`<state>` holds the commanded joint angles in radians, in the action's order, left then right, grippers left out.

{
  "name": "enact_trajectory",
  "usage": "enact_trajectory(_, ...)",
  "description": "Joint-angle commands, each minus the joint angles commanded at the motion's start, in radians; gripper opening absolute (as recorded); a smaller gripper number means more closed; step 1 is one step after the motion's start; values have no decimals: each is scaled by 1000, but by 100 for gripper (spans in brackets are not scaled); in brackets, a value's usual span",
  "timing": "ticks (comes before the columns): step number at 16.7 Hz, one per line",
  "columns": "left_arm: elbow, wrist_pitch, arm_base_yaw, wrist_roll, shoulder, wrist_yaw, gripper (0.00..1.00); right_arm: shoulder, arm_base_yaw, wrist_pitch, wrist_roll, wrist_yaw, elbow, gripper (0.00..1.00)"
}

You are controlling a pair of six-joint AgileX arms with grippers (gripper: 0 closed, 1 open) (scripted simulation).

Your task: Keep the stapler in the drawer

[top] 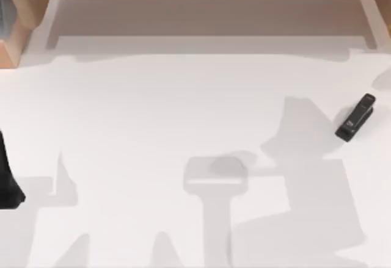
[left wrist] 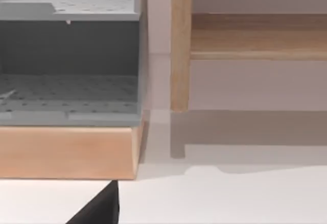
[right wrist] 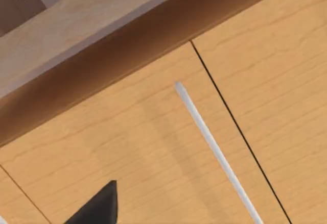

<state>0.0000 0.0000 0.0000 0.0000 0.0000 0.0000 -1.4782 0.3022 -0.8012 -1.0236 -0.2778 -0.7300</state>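
Left arm [top: 8, 179] parked at the table's left edge, a dark sliver; finger spread impossible to tell. Grey perforated shelving [left wrist: 69, 89] on a wooden base [left wrist: 66, 152] ahead of the left wrist camera, beside a wooden upright [left wrist: 180, 45]. Centre of the white table [top: 153, 109] bare but for shadows. Stapler [top: 355, 118] far right, lying diagonally, well apart from either arm. Right wrist camera close on a wooden drawer front [right wrist: 133, 152] with slim metal handle [right wrist: 214, 150]; right fingers' state also impossible to tell. Drawer seemingly still closed. Risks: handle missed or slipped off on an angled approach; stapler nudged off the near right edge by a careless reach.
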Motion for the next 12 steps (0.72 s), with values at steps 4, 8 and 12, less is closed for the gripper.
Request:
enact_trajectory(4,0,0,0,0,0,0,100,-418,79,-202,-261,-68,-184,100)
enact_trajectory(8,0,0,0,0,0,0,100,-705,134,-344,-450,-121,-313,100)
enact_trajectory(12,0,0,0,0,0,0,100,-820,157,-405,-532,-144,-368,100)
